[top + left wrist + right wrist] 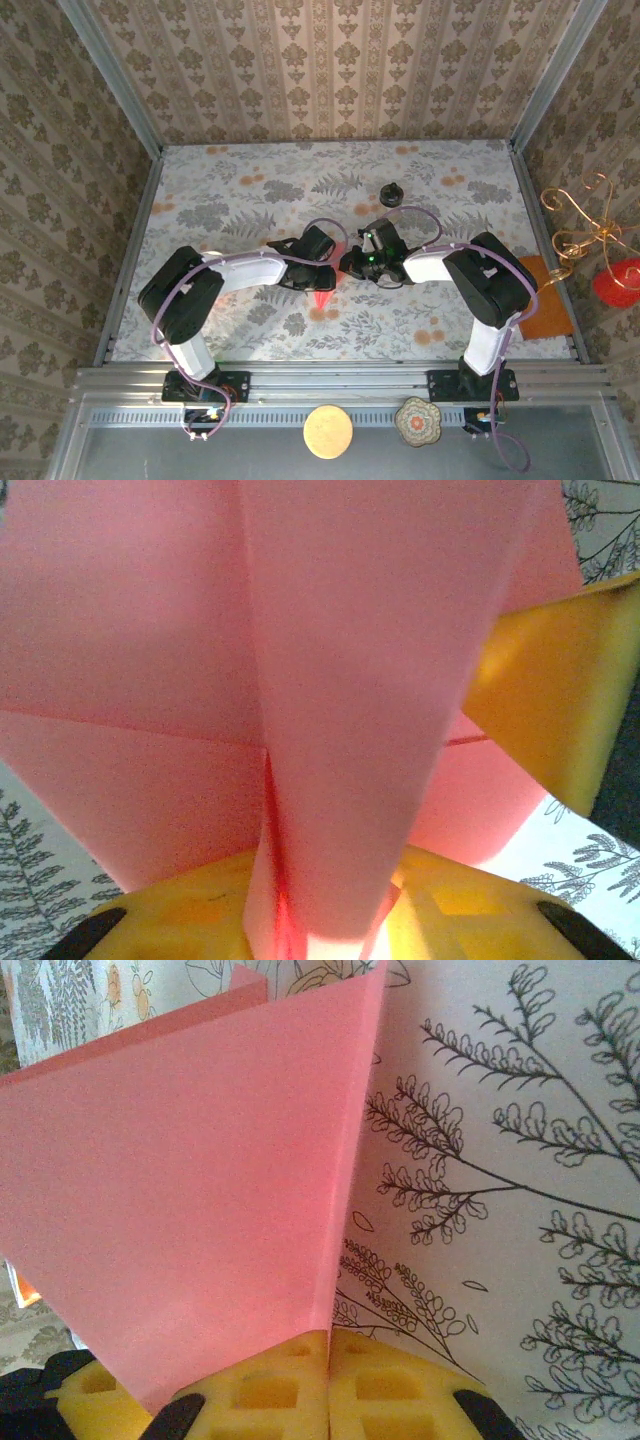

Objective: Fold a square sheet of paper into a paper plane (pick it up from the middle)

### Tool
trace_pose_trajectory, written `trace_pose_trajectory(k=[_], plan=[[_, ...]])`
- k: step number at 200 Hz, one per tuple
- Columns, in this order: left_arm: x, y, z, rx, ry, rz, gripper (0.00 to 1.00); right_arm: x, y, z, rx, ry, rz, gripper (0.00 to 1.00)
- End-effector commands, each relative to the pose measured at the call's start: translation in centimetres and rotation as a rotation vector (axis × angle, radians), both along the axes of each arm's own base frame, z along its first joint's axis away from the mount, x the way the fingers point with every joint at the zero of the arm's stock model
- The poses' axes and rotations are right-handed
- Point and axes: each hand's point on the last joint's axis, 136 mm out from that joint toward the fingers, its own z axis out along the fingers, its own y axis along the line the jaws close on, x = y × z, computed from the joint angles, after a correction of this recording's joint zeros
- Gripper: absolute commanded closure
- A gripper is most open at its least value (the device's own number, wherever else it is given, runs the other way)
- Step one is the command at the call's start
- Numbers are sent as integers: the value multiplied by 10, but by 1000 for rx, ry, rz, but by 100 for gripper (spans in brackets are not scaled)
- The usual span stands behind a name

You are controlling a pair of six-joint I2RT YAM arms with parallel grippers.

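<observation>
The salmon-pink paper [322,300] is folded into a creased shape whose point faces the table's near edge, hanging between both grippers at mid-table. My left gripper [323,276] is closing on it; in the left wrist view a long folded flap of the paper [350,680] runs down into its yellow pads [180,920]. My right gripper [352,266] is shut on the paper's edge, where the pink fold [180,1210] ends in the closed yellow pads [270,1390]. One of the right gripper's pads [560,690] shows in the left wrist view, pressed against the paper.
A small dark-lidded jar [390,194] stands behind the grippers. A larger orange sheet [545,300] lies at the table's right edge. A gold wire ornament [585,215] and a red object [615,282] sit beyond it. Two round discs [328,431] rest on the front rail.
</observation>
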Motion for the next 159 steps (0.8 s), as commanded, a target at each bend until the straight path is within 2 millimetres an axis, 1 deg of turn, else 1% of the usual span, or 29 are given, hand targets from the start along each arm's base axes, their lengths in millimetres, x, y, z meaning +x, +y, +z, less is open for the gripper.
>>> trace_pose_trajectory(k=[1,16,35,53,89,100,124,144,159], plan=[[2,-1,0,35,-9,-24,67,2,3,11,16,-2,-3,87],[3,-2,-1,39,-9,-24,70,3,1,16,17,-6,-10,81],[4,-2,0,46,-11,-24,74,4,-7,21,2,-15,-33,71],[6,-1,2,52,-18,-26,78,3,-18,24,-25,-25,-66,62],[11,1,8,64,-42,-26,86,3,-47,28,-80,-53,-142,48],[15,4,10,69,-51,-24,87,3,-55,30,-99,-66,-165,45],[27,9,21,68,-84,-19,90,1,-72,35,-156,-101,-200,38],[43,15,31,76,-113,-16,90,0,-86,40,-205,-132,-232,35],[59,20,39,88,-135,-10,90,-1,-96,43,-236,-152,-255,34]])
